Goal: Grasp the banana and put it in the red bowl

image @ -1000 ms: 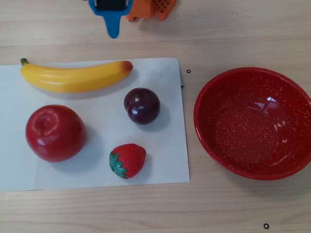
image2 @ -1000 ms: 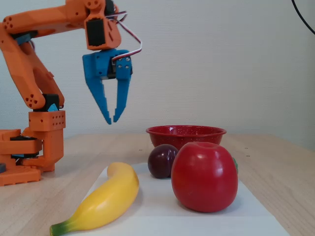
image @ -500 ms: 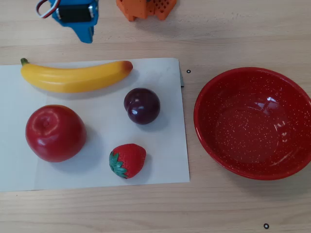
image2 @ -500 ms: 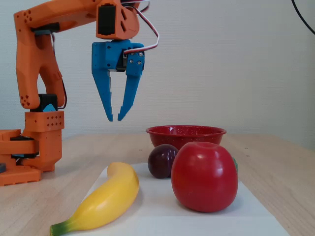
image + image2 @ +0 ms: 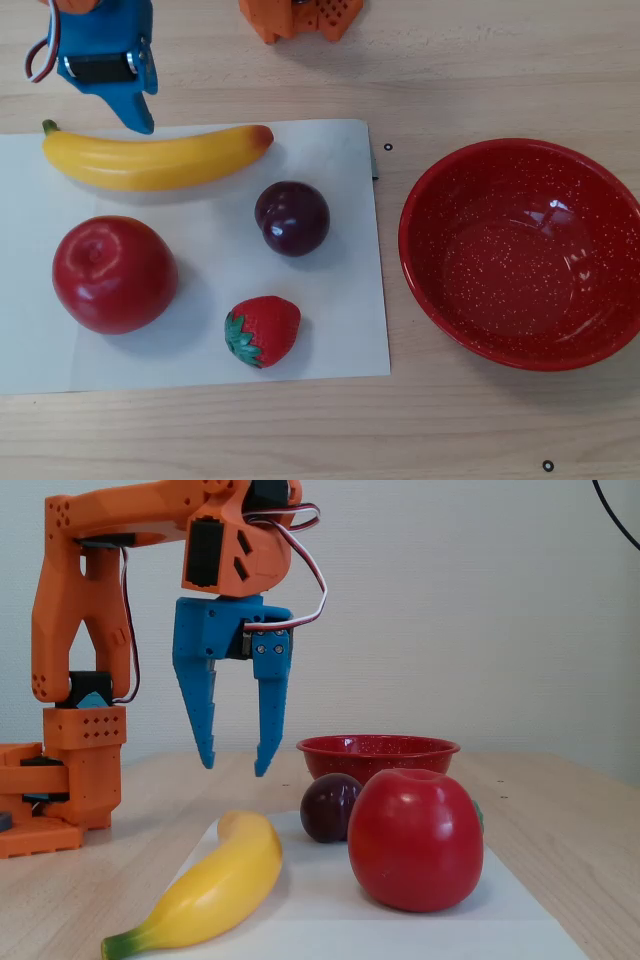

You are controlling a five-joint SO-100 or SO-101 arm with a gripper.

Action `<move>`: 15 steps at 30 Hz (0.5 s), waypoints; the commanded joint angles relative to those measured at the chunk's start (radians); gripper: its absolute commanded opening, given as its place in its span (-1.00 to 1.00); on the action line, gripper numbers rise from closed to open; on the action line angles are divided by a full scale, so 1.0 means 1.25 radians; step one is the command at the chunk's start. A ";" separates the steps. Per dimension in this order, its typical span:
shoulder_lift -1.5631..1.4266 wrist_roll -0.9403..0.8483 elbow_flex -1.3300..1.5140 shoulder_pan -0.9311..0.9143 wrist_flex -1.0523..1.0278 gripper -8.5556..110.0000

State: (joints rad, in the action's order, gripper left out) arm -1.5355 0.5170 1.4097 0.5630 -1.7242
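A yellow banana (image 5: pixel 155 158) lies on a white paper sheet (image 5: pixel 330 330) on a wooden counter (image 5: pixel 480 60). Blue fingers (image 5: pixel 265 720) of the gripper (image 5: pixel 234 768) hang spread apart and empty above the banana, not touching it. An apple (image 5: pixel 113 273), plum (image 5: pixel 291 217) and strawberry (image 5: pixel 264 331) sit beside the banana. The red bowl (image 5: pixel 440 290) stands off the sheet, well apart from the banana.

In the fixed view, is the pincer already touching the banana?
No, the open pincer hangs above the banana, with clear air between them.
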 commanded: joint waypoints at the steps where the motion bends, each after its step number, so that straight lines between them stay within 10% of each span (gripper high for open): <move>1: -0.029 0.033 -0.007 0.023 0.016 -0.37; 15: 0.007 0.125 0.134 0.058 0.164 0.11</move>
State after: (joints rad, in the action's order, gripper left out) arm -1.4803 0.6427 1.6137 0.5967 -1.5340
